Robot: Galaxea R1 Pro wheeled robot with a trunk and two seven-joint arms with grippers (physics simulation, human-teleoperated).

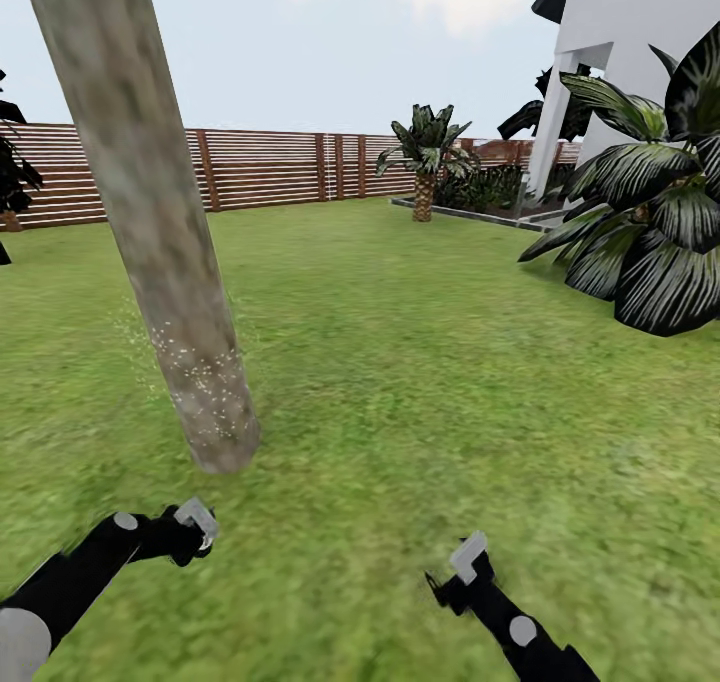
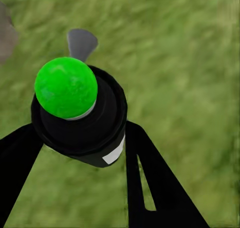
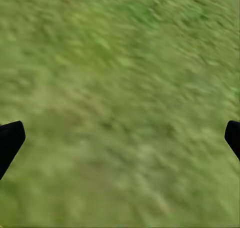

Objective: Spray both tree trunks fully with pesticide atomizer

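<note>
Nearest the camera in the head view, the left gripper [image 1: 196,528] sits at about 7 o'clock, low over the grass, and the right gripper [image 1: 466,562] at about 5 o'clock, well apart from it. In the left wrist view the left gripper [image 2: 82,138] has its two black fingers [image 2: 150,183] closed against the sides of the pesticide atomizer [image 2: 80,115], a black cylinder with a white patch on its flank; the tip facing the camera reads bright green here, with a grey tab projecting past it. In the right wrist view the right gripper [image 3: 120,138] stands wide apart, its fingertips [image 3: 9,140] showing at the two edges with bare lawn [image 3: 120,87] between them and nothing held. Just beyond the left gripper, at roughly 10 o'clock, the tree trunk [image 1: 150,222] rises from the lawn [image 1: 420,382], appearing tilted in this view, pale grey-brown and mottled, its lower part dotted with fine white specks. At 3 o'clock a broad striped-leaf plant [image 1: 650,222] overhangs the grass. Farther off, near 12 o'clock, a small palm [image 1: 427,157] stands beside a low bed. Behind it a brown slatted fence [image 1: 270,167] closes the garden, and a white building [image 1: 640,42] occupies 1 to 2 o'clock.
</note>
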